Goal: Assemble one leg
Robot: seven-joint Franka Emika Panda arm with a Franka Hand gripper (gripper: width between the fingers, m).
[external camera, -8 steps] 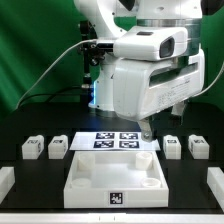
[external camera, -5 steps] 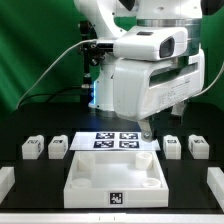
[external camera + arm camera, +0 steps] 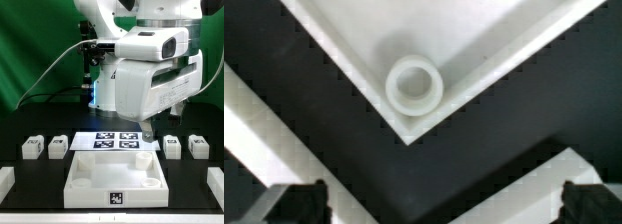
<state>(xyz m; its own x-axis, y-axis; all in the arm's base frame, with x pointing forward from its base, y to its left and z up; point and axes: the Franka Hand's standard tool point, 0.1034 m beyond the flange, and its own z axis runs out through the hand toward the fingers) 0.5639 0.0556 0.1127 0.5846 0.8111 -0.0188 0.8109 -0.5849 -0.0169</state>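
Four small white legs with tags lie on the black table in the exterior view: two at its left [image 3: 32, 148] [image 3: 58, 148] and two at its right [image 3: 172, 146] [image 3: 198, 147]. The large white tray-like square part [image 3: 82, 181] lies in front, at the middle. My gripper [image 3: 147, 129] hangs above the front right of that part, apart from every leg. In the wrist view the gripper [image 3: 441, 206] is open and empty, its dark fingertips [image 3: 295, 204] wide apart. Below it is a corner of the square part [image 3: 491, 40] with a round hole [image 3: 415, 85]. No leg shows in the wrist view.
The marker board [image 3: 92, 133] lies flat behind the square part, under the arm. White pieces show at the exterior view's lower left edge [image 3: 5, 181] and lower right edge [image 3: 216, 184]. A green curtain stands behind the table.
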